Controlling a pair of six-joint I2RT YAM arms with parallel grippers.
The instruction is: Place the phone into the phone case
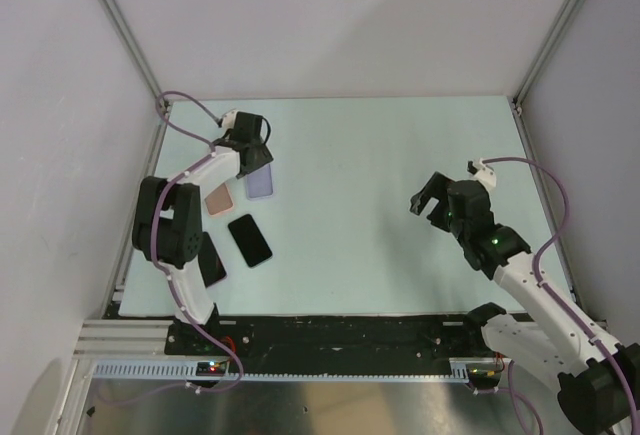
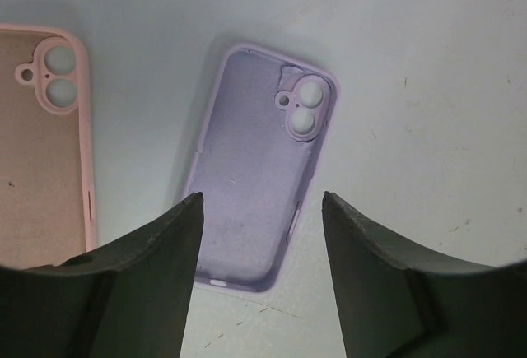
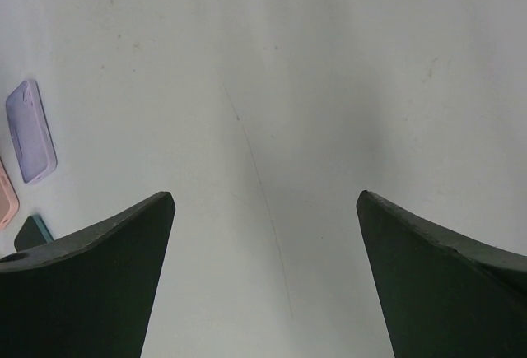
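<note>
While hovering half-wide and empty over a lilac rubbery shell [image 2: 255,152], the left tool [image 2: 262,197] is seemingly reaching off-target; next, it needs the glossy black phone [image 1: 250,240].

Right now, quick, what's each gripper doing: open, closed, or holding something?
Left gripper: open, empty, above the lilac case.
Right gripper: open, holding nothing.

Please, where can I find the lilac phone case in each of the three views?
Top external: lilac case lies left of centre, its far end under the arm.
Left wrist: lilac case fills the middle, open side up.
Right wrist: lilac case is small, at the left edge.
Shared landmark: pink phone case lies beside it in every view.
</note>
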